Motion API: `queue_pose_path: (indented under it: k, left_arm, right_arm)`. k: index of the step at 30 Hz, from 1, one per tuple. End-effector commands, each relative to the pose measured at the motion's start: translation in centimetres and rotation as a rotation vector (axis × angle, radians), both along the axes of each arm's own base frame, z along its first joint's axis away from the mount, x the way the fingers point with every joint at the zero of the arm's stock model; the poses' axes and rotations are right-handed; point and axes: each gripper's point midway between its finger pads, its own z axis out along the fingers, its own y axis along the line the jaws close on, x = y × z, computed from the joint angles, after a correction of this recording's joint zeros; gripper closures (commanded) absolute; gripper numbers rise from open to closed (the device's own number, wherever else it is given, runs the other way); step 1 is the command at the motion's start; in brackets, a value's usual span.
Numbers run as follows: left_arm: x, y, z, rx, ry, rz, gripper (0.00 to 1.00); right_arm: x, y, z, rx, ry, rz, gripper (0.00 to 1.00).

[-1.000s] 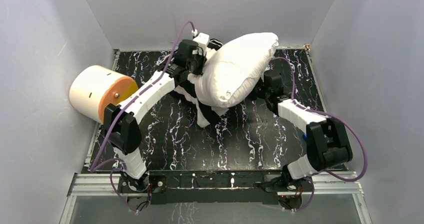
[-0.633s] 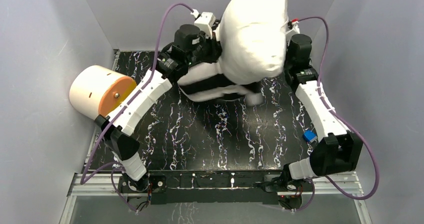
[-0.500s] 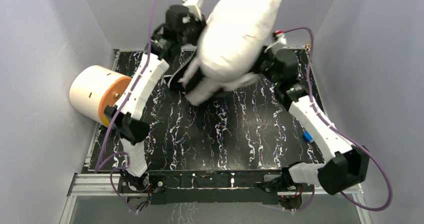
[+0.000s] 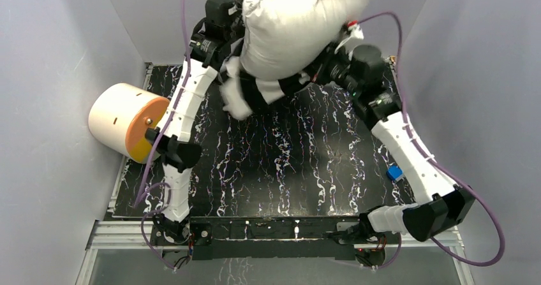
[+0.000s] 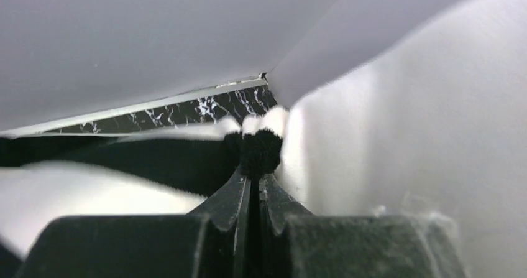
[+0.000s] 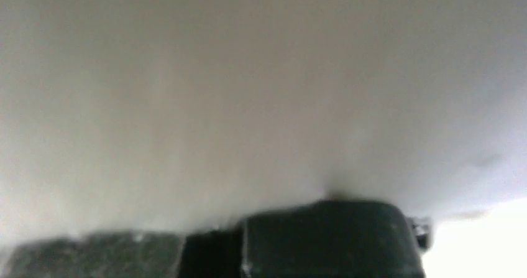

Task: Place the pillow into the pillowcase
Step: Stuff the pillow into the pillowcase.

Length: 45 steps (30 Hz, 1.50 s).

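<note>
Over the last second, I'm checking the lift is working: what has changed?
The left arm and right arm swung up toward the far wall, lifting the pillow high above the table; the striped pillowcase rose with it and hangs below. Jaws stayed shut; the cream cylinder stayed put.

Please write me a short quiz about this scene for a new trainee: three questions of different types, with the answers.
1. True or false: the pillow lies flat on the table.
2. What does the left gripper pinch? A. the pillowcase B. a cup C. nothing
3. What colour is the flat face of the cylinder?
Key: 1 false, it is lifted above the table. 2 A. 3 orange.
</note>
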Motion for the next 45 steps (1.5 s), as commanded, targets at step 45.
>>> queue_pose_path:
  k: [45]
  left_arm:
    - [-5.3,5.3,14.2,-0.2,-0.273,0.118,1.0]
  right_arm:
    - [-7.6,2.3,12.6,0.104,-0.318,0.112,1.0]
